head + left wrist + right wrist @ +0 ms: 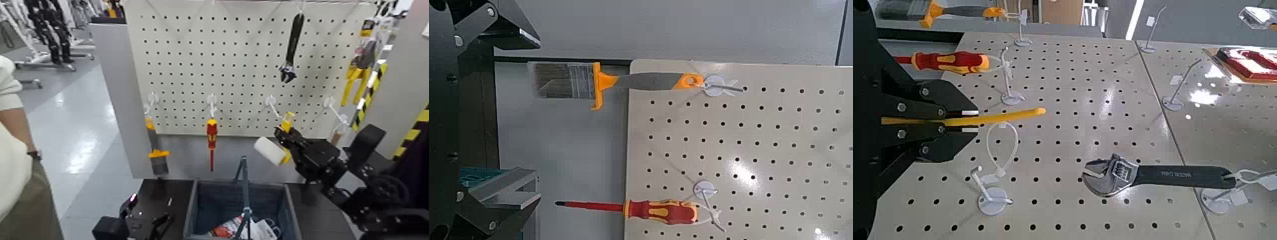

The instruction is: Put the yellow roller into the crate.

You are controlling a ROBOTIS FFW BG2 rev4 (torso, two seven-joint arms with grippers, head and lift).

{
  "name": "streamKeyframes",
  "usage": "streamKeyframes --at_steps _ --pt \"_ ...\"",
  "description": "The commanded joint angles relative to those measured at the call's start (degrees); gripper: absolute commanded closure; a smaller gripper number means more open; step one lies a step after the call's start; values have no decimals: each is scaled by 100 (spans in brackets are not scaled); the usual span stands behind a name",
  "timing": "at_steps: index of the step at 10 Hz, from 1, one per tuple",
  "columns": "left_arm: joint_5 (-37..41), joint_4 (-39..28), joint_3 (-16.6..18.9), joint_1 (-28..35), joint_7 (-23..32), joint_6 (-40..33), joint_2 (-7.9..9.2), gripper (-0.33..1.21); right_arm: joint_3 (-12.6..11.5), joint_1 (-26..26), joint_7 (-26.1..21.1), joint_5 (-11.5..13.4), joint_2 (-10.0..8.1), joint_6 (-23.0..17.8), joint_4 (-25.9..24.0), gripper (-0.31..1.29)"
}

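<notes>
The yellow roller (273, 150) hangs in the air in front of the pegboard, to the right of the red-and-yellow screwdriver. Its white sleeve points down and left, and its yellow handle (1003, 116) runs up into my right gripper (285, 136), which is shut on it. In the right wrist view the dark fingers (931, 98) pinch the thin handle close to the board. The crate (199, 203), dark blue-grey with an upright handle bar, stands below and left of the roller. My left gripper (142, 221) waits low beside the crate's left side, jaws apart and holding nothing.
On the pegboard (242, 64) hang a brush with a yellow band (155, 148), the screwdriver (211, 137) and a black wrench (292, 48). Bare white hooks (988, 190) stick out near the roller. A person's arm (16, 127) is at the far left. Packets lie in the crate.
</notes>
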Motion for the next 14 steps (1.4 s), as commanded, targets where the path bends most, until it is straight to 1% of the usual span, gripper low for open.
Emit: streamKeyframes --at_steps 1,3,4,5,7,8,9,10,13,14 --pt "8 -1 -8 -7 0 0 1 22 -157 285 -17 -60 25 254 -205 128" --pt "8 -1 -8 1 -26 0 10 22 -263 408 -52 -122 87 298 -73 128" --pt "25 -1 -17 1 -26 0 18 22 -272 434 -96 -236 122 289 112 128" --pt "43 -9 -8 1 -26 0 18 22 -272 487 -158 -297 139 333 226 128" --pt "43 -18 -8 10 -26 0 27 22 -219 540 -255 -658 148 404 569 128" --pt "43 -27 -8 19 -26 0 18 22 -210 592 -272 -754 183 491 683 128" --pt "43 -27 1 19 -26 0 18 22 -131 601 -272 -904 192 518 850 128" --pt "43 -18 -8 10 -26 0 27 22 -69 592 -281 -965 192 623 938 128" --pt "51 -18 -17 10 -26 0 18 22 45 548 -518 -956 192 1291 946 128" --pt "43 -9 -8 10 -26 0 18 22 45 531 -580 -1018 192 1493 929 127"
